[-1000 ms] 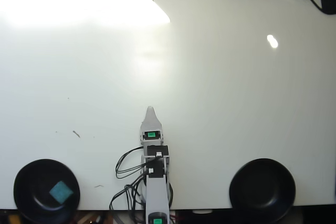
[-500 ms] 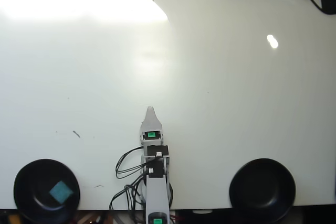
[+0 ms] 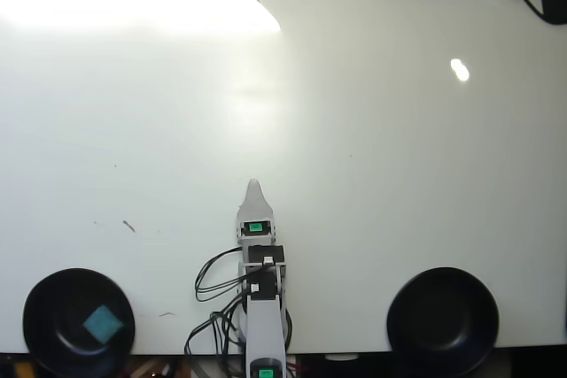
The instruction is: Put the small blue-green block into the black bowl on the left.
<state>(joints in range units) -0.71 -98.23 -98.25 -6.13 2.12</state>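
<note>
Harsh glare whitens the upper-left table (image 3: 133, 130); elsewhere sharp.

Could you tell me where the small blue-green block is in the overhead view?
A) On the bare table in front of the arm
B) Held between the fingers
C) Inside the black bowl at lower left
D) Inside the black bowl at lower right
C: the small blue-green block lies inside the black bowl at lower left.

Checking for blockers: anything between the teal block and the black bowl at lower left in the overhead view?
Nothing visible does. The teal block already lies inside the black bowl at lower left. The pincer points up mid-table, apart from both.
</note>
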